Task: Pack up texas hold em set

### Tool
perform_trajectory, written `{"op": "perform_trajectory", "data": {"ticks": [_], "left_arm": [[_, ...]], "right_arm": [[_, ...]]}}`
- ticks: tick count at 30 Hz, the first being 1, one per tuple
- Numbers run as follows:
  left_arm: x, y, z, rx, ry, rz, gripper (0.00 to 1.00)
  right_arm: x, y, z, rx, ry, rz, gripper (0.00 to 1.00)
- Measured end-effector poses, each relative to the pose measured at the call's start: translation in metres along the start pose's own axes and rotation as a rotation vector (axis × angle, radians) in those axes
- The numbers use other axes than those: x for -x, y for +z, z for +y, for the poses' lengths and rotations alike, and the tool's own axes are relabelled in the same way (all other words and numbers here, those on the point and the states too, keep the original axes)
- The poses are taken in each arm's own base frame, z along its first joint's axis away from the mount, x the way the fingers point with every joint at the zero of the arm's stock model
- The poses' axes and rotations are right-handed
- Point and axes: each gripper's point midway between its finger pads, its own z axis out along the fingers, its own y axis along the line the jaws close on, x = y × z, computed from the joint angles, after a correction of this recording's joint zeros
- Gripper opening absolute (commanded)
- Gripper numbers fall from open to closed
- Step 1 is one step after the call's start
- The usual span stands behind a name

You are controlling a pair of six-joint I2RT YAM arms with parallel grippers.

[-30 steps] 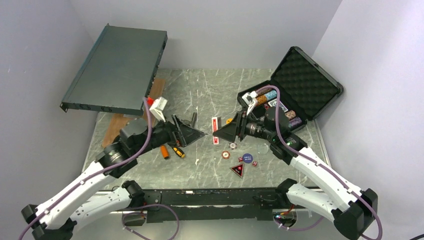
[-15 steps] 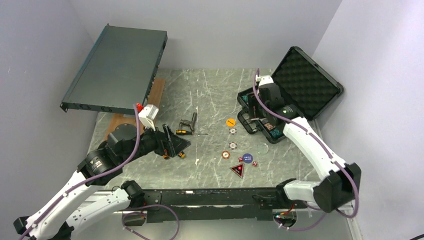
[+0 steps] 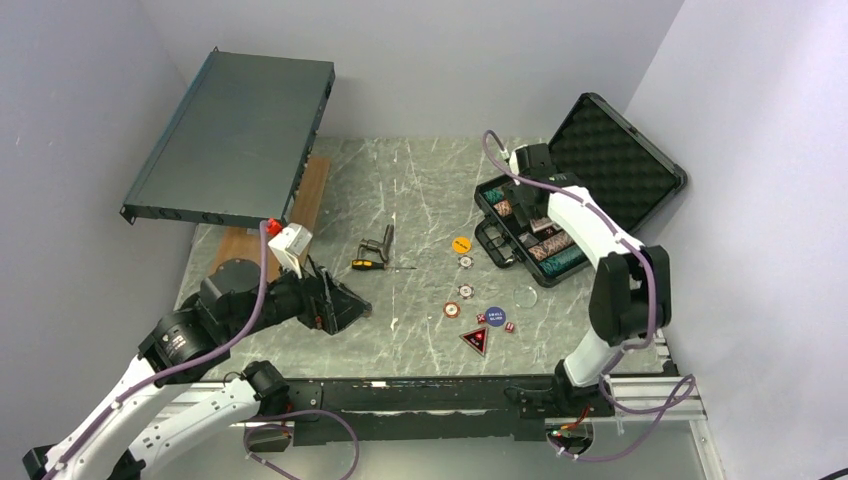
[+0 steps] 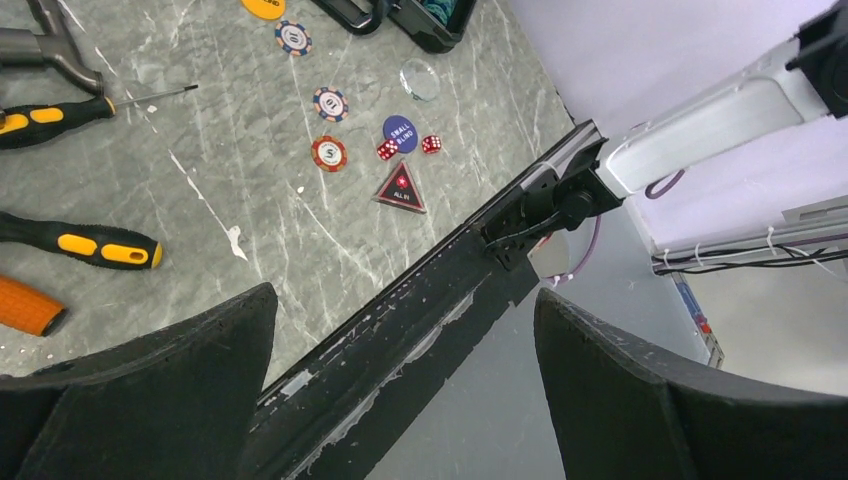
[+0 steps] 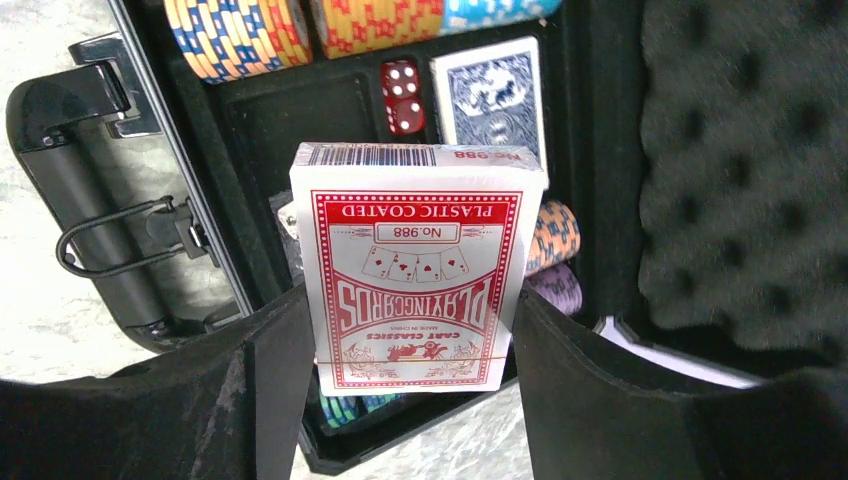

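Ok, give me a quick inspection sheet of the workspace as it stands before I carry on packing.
Surface: grey marbled table, scratched, no spills seen.
Job's things: black case open at right rear, chip rows and blue deck inside; three loose chips, buttons and two dice on the table.
Clutter: screwdrivers; grey metal rack propped at left rear.
Grippers: left gripper open, empty; right gripper shut on red deck above the case.
Cables: purple cables run along both arms.
Surroundings: plain walls on three sides.
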Motion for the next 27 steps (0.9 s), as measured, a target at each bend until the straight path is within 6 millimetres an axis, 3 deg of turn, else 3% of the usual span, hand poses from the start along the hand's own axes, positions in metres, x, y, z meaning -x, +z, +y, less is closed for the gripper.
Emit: {"op": "perform_trajectory", "data": {"ticks": [6,12,27], "left_arm": [[-0.001,-0.004,-0.002,-0.014,0.001,-0.002,0.99],[-0.001,-0.002,-0.001,-0.010,0.005,0.002,0.99],[-0.008,0.018,0.001,0.004,0.018,0.082,0.99]], "right_arm": [[0.010,0.037,0.010,0.112,-0.088,0.052,0.00],[-0.007,0.059,0.020,0.193,-0.118,0.125,0.00],[-0.024,0.068,0.035,0.259,-0.134,0.183,0.00]]}}
